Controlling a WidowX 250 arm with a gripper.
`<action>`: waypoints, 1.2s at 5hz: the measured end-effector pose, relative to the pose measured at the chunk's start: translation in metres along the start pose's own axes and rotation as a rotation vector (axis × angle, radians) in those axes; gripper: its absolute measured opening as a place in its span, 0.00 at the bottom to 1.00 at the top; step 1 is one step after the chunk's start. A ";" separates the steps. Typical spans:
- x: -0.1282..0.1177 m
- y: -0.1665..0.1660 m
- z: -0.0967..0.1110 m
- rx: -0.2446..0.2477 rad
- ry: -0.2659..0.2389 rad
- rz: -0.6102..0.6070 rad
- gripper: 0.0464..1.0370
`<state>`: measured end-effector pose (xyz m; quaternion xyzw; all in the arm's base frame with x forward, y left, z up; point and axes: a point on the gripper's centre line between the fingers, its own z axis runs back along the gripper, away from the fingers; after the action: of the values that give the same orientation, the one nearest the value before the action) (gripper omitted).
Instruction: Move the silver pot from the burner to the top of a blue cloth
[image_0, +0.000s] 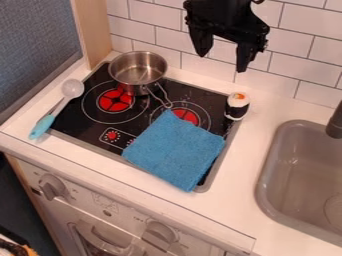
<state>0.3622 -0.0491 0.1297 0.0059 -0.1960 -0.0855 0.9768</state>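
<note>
Fingers (246, 54) hang wide apart, holding nothing, high towards the back of the stove (80, 122), presumably spread ready for a grasp. The silver pot (137, 70) sits upright at the stove's back left, its handle angled inward, perhaps for easier reach. The blue cloth (176, 150) lies flat over the stove's front right, likely as landing place. The spoon (72, 88) lies across the stove's left edge, seemingly out of the way.

We're looking at toy kitchen: black flat stovetop (83, 127) with red round burners (115, 100); right of stovetop, grey rounded sink (290, 175); behind stovetop, white rectangular-tiled wall (304, 47); below stovetop, white oven front (83, 201), round knobs (52, 187).
</note>
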 end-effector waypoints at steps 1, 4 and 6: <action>-0.005 0.000 -0.009 -0.001 0.032 0.005 0.96; -0.007 0.057 -0.007 0.172 0.123 0.123 0.96; -0.009 0.091 -0.039 0.255 0.172 0.193 0.96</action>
<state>0.3842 0.0409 0.0945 0.1180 -0.1204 0.0348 0.9851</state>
